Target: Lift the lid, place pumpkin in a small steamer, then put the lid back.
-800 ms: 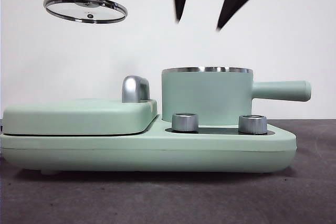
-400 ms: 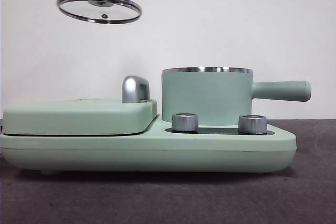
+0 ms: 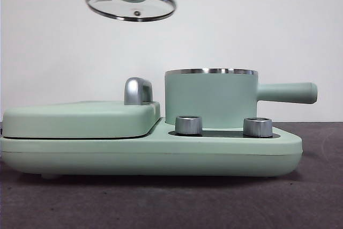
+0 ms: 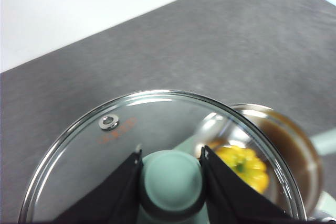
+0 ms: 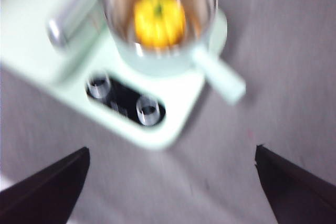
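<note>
Lid point(image 3: 131, 2), a round clear glass disc with a shiny steel rim, hangs high in the air in the front view, up and to the left of the small steamer point(image 3: 211, 99), a mint-green cylindrical pot with a chrome rim band and a long straight side handle. The lid tilts slightly and touches nothing below it. In the left wrist view the left gripper point(image 4: 171, 156) has its two black jaws pressed against either side of the lid's small mint-green knob point(image 4: 172, 181), which sits squarely between them; the jaws are clamped on it. Through the glass, that view shows the pot's open mouth off to one side of the lid, not beneath its centre.

Inside the pot lies the pumpkin point(image 5: 159, 18), a small glossy yellow-orange ribbed toy with a green stem, resting on the pot's floor; the steamer is uncovered.

The steamer stands on the wide mint-green base point(image 3: 150, 151), behind two chrome dials point(image 3: 188, 125), beside a flat rectangular mint-green cover point(image 3: 80, 117) with a chrome handle.

The right gripper point(image 5: 170, 182) is high above the appliance, its jaws spread wide apart and holding nothing; its view is blurred.
</note>
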